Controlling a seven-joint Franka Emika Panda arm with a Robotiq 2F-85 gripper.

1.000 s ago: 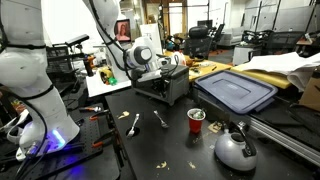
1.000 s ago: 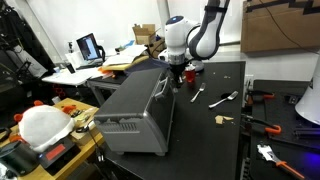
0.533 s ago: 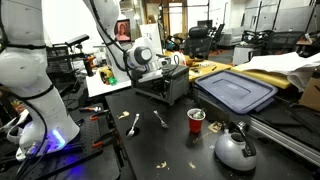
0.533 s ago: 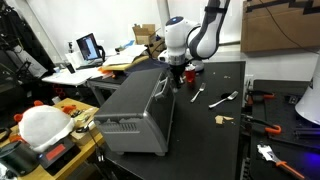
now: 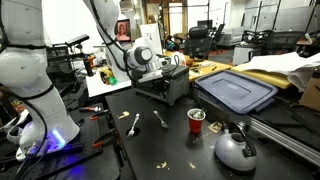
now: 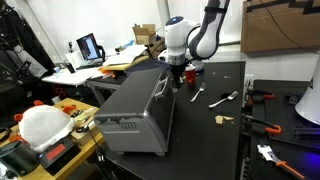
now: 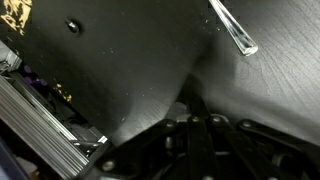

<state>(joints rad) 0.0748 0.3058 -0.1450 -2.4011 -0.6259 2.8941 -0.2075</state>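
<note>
While the claw (image 6: 176, 77), closed tight on nothing, hovers at its door edge, the grey toaster oven (image 6: 135, 105) on the tabletop (image 6: 215, 140) looks heavy and rigid, best gripped by its handle (image 6: 160, 88).

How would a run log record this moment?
hand: shut | at: grey metal box | nearby: utensil, red cup

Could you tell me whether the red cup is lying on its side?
No, the red cup stands upright on the black table.
</note>
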